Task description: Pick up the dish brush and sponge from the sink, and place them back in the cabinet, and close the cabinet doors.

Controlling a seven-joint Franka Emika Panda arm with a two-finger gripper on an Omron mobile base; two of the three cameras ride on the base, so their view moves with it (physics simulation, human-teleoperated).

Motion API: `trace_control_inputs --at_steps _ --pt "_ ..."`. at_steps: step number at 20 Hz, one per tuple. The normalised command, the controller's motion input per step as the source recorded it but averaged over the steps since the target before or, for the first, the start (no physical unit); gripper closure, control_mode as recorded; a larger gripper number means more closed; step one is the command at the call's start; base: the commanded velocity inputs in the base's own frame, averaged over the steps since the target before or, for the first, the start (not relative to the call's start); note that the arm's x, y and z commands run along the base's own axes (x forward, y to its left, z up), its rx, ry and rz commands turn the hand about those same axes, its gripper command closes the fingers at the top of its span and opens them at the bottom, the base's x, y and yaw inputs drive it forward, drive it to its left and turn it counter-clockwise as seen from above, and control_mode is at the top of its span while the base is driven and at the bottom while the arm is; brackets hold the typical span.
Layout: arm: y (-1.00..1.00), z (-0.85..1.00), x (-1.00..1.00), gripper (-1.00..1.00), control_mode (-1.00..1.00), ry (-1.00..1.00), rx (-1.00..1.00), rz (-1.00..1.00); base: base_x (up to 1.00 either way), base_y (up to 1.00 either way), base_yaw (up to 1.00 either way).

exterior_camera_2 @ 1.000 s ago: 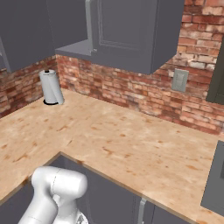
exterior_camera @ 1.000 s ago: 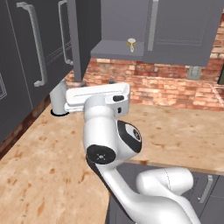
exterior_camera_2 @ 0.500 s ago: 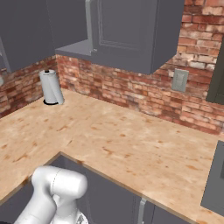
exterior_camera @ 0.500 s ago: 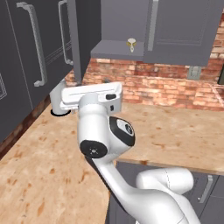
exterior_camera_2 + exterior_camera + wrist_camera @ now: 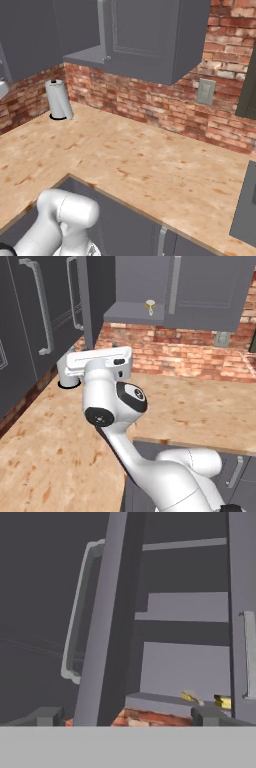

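We see the dish brush (image 5: 150, 305) lying on the bottom shelf of the open cabinet (image 5: 135, 312), above the countertop (image 5: 200, 406). In the hand view its thin handle (image 5: 190, 697) runs roughly left to right, just beside the yellow edge of the sponge (image 5: 223, 701). The tool (image 5: 127, 714) stands wide open, holding and touching nothing, its tips facing the left cabinet door (image 5: 107, 622), seen edge-on. The sponge is cut off by the right door (image 5: 243, 612).

Open cabinet door (image 5: 107, 627) edge-on before shelf (image 5: 185, 667)
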Motion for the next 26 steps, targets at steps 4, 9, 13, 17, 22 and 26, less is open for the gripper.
trace_control_inputs --at_steps 4,9,13,17,22,26 --pt "0.06 -0.03 0.33 -1.00 -1.00 0.00 0.00 0.00 0.00 0.00 0.00" --pt "0.10 -0.08 0.29 -1.00 -1.00 0.00 0.00 0.00 0.00 0.00 0.00" --pt "0.16 -0.12 0.24 -1.00 -1.00 0.00 0.00 0.00 0.00 0.00 0.00" --pt "0.11 -0.07 0.22 -1.00 -1.00 0.00 0.00 0.00 0.00 0.00 0.00" --pt "0.05 -0.01 0.20 -1.00 -1.00 0.00 0.00 0.00 0.00 0.00 0.00" --pt "0.05 0.00 0.18 -1.00 -1.00 0.00 0.00 0.00 0.00 0.00 0.00"
